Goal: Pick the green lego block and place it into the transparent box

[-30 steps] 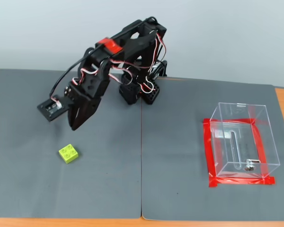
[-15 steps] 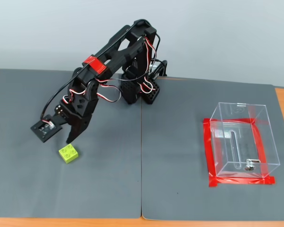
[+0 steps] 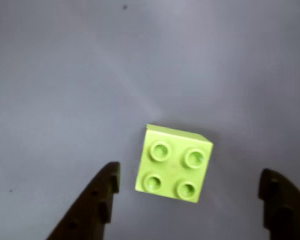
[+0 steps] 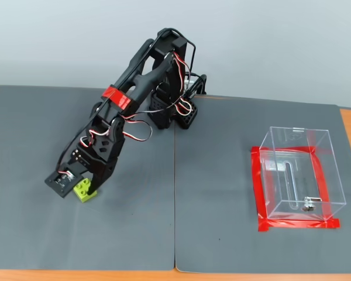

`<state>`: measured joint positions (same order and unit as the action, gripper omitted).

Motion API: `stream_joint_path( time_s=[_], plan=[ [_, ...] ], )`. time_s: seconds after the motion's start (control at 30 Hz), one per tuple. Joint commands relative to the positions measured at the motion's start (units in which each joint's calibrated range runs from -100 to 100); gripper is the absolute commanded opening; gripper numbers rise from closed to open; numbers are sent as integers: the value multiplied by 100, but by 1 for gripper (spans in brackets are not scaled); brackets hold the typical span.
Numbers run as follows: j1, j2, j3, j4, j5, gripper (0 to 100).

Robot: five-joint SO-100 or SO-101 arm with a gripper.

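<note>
- In the fixed view the black two-finger gripper [image 4: 85, 188] stands over the small lime-green plastic lego block with four round studs [image 4: 85, 191], hiding only a part of it; most of it shows between the fingers.
- In the wrist view the lime-green block [image 3: 173, 163] is seen whole, studs up, lying on the grey mat [image 3: 65, 75].
- The gripper [image 3: 190, 200] is cut off by the bottom edge there: only two dark fingertips show, one on each side of the block, spread wide with grey mat visible between each tip and the block.
- Whether the fingertips rest on the mat cannot be made out.
- The clear plastic rectangular box with red tape around its base [image 4: 324, 175] sits well apart, on the right of the fixed view, open-topped.
- Only a small metal fitting [image 4: 308, 204] shows inside, near its front wall.
</note>
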<state>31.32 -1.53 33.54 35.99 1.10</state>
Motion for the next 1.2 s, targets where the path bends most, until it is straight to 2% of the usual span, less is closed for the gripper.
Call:
stream_joint_path(
  time_s=[0.0, 0.93, 1.07, 1.1, 1.17],
  plan=[
    [-62, 5, -247, -75, -29, 32],
    [57, 632, -247, -431, 28, 31],
    [57, 632, -247, -431, 28, 22],
    [57, 632, -247, -431, 28, 13],
    [65, 632, -247, -431, 28, 12]
  ],
)
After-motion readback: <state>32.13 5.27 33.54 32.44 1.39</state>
